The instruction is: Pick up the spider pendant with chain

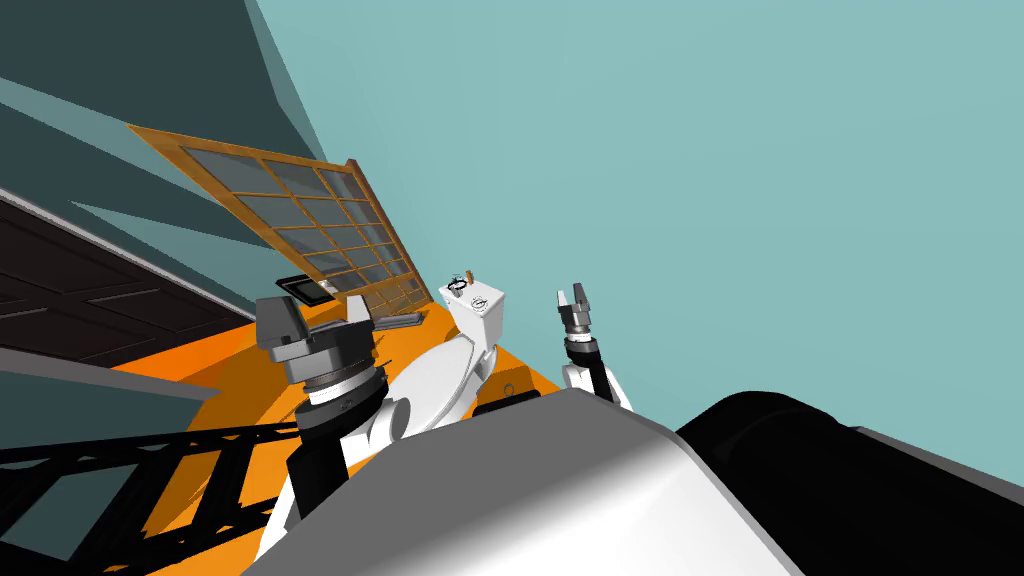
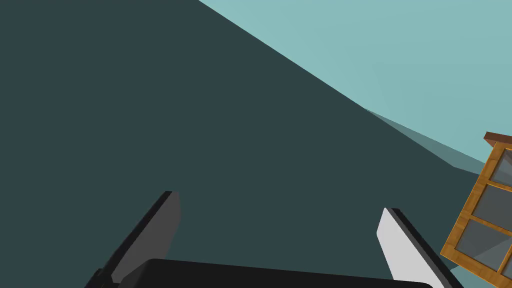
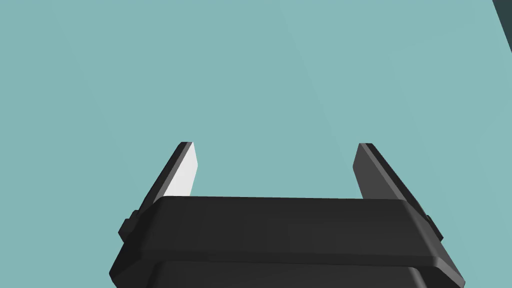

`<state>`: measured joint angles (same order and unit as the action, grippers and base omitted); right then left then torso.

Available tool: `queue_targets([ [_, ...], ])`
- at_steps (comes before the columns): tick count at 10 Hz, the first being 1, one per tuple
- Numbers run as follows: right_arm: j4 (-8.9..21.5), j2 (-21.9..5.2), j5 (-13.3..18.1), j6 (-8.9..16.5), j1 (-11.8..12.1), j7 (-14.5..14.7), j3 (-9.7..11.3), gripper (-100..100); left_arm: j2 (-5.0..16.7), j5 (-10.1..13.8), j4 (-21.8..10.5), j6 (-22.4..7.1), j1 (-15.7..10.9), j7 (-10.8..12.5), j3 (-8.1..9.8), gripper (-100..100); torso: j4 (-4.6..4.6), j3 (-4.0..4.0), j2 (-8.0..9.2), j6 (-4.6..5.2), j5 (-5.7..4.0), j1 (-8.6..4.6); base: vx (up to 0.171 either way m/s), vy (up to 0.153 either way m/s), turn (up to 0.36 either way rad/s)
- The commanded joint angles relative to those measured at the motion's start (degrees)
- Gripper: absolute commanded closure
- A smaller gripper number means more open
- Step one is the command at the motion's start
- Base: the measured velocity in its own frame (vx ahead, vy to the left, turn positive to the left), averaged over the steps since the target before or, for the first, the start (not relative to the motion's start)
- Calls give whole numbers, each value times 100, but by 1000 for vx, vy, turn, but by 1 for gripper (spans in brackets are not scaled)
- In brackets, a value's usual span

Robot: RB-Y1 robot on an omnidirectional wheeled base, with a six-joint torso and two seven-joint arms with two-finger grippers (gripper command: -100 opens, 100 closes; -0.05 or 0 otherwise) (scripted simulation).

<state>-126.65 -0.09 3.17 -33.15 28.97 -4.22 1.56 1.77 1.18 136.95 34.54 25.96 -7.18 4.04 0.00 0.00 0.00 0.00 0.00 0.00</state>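
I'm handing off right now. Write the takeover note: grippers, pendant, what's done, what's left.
Left gripper: open, empty, raised to the left of the white tank.
Right gripper: open, empty, to the right of the tank.
Pendant: probably the small dark loop on the tank's top, too small to be sure; neither gripper is at it.
Done: nothing grasped.
Left: reach the tank, grip the pendant, lift.

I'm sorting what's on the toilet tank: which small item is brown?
The stub at the white tank's wall-side edge; the looped item beside it is dark.
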Motion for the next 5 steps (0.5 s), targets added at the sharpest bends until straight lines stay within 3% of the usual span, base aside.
queue_targets([
  [1,122,-192,145,109,-46,55,-19,-100,0,0,0,0,0,0,0,0,0,0,0,0,0,0,-22,64,27],
  [5,559,-599,638,485,-229,259,-80,-100,-1,0,0,0,-1,0,-1,0,5,14,24,-1,12,55,-66,145,28],
])
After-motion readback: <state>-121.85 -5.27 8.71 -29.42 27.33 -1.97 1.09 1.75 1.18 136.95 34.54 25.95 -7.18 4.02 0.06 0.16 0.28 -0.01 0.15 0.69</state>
